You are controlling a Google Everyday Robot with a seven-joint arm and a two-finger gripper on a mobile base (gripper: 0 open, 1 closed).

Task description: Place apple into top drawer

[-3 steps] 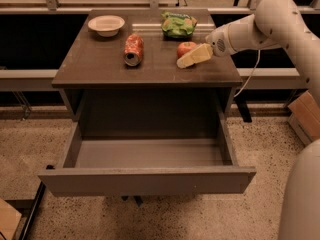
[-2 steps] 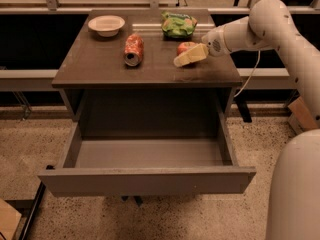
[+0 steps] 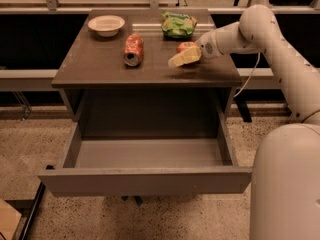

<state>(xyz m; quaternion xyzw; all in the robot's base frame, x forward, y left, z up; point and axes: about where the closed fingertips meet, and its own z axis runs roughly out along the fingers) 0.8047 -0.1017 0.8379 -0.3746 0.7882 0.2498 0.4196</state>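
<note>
The red-orange apple (image 3: 185, 46) sits on the dark cabinet top (image 3: 100, 69), right of centre. My gripper (image 3: 182, 58) reaches in from the right at the end of the white arm, its pale yellow fingers (image 3: 181, 59) lying just in front of and against the apple, partly covering it. The top drawer (image 3: 145, 180) is pulled out wide open below the cabinet top, its smooth grey inside bare.
A crushed red-and-white soda can (image 3: 133, 49) lies left of the apple. A green snack bag (image 3: 178, 24) sits behind the apple. A white bowl (image 3: 106, 25) stands at the back left. My white base (image 3: 287, 184) fills the lower right.
My gripper has moved left and a little nearer the apple, now covering its front. The apple, can, bag and drawer have not moved.
</note>
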